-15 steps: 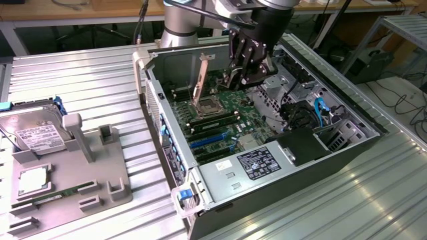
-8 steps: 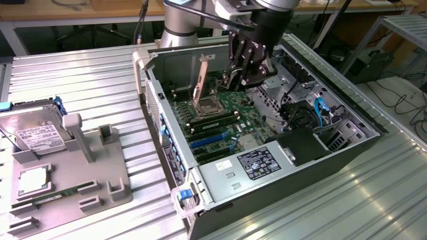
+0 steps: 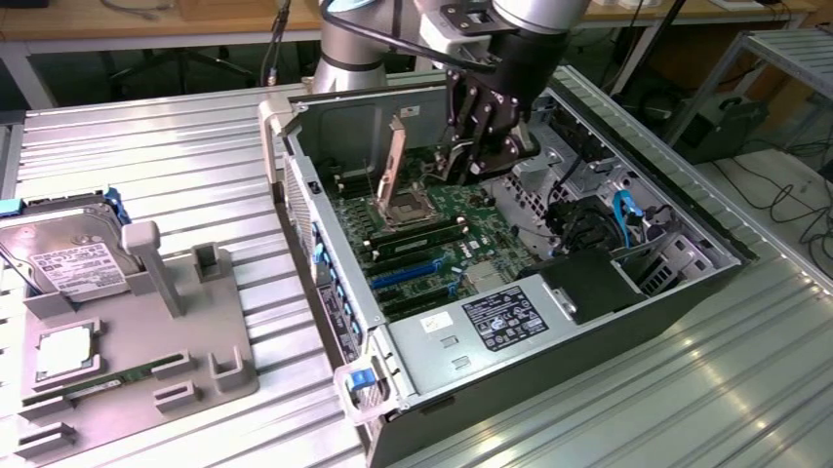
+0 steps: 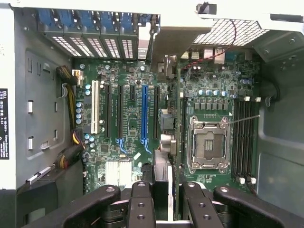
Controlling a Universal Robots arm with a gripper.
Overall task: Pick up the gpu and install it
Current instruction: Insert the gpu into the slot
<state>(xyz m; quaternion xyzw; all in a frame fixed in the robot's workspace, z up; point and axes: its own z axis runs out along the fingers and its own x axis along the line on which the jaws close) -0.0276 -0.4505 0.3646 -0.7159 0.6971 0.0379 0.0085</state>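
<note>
You see the gripper [image 3: 485, 156] closed on the gpu [image 4: 161, 183], which stands on edge between its fingers [image 4: 140, 209]; the card hangs inside the open computer case [image 3: 677, 292], above the motherboard [image 4: 199, 95], near the blue slot [image 4: 144, 111].

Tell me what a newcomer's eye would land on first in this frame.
First the open computer case lying on its side on the metal table, its green motherboard bare. Above it hangs the gripper, shut on the gpu, held edge-on over the board. At the exterior view's left, a grey tray holds a silver hard drive and a green memory stick.
</note>
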